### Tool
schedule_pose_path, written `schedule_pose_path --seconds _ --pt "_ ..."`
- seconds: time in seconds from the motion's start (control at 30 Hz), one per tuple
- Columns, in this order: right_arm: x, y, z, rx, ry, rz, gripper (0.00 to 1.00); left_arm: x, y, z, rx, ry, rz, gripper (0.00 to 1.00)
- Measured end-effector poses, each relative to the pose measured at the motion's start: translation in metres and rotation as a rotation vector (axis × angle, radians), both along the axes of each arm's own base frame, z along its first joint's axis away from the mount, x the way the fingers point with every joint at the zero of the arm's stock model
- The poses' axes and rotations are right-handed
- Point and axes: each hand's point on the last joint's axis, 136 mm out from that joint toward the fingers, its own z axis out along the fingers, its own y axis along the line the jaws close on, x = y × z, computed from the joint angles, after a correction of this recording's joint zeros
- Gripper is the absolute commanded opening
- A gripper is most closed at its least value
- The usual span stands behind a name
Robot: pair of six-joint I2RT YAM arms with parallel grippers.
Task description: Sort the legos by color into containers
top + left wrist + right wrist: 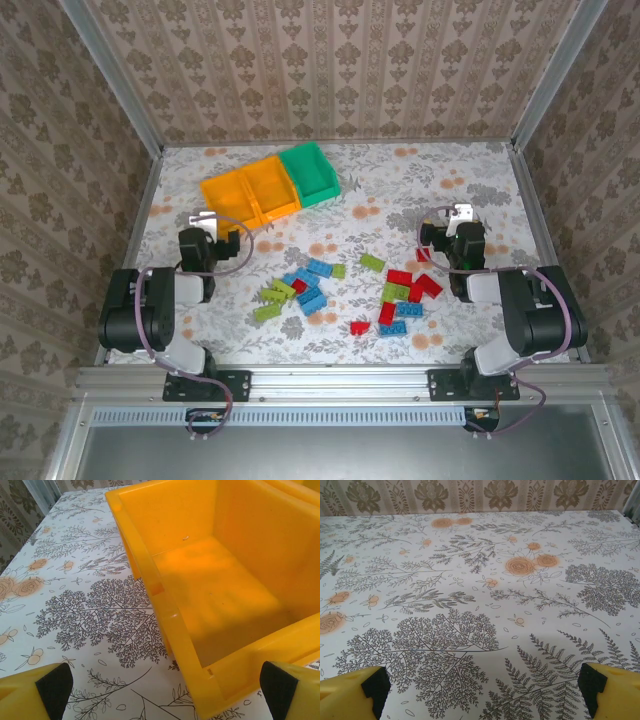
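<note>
The legos lie scattered on the flowered table's near middle: blue ones (312, 299), lime green ones (268, 311) and red ones (400, 277). Three containers stand in a row at the back left: two orange bins (212, 186) (262, 170) and a green bin (298, 158). My left gripper (215, 227) is open just in front of the left orange bin (150, 575), whose inside is bare in the left wrist view; its yellow fingertips (50, 690) hold nothing. My right gripper (448, 222) is open over bare cloth right of the bricks, and its fingertips (362, 690) hold nothing.
Patterned walls and an aluminium frame (335, 380) enclose the table. The flowered tablecloth (480, 580) stretches to the back wall ahead of my right gripper. A red brick (423, 254) lies close to the right arm.
</note>
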Motion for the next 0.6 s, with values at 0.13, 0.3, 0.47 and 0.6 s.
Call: schedule_pose_path --seconds 0.13,0.3,0.47,0.6 --pt "0.0 -0.0002 0.0 0.0 0.0 0.0 1.0 0.0 0.0 0.0 0.0 0.0 0.0 1.0" --pt "0.0001 0.0 0.0 0.001 0.0 0.001 1.0 0.0 0.0 0.0 0.0 0.0 0.0 1.0" --pt "0.0001 0.0015 -0.0003 0.005 0.001 0.012 1.0 0.0 0.0 0.0 0.0 0.0 0.0 1.0" --pt "0.0 0.0026 -0.0008 0.008 0.004 0.018 1.0 0.0 0.0 0.0 0.0 0.0 0.0 1.0"
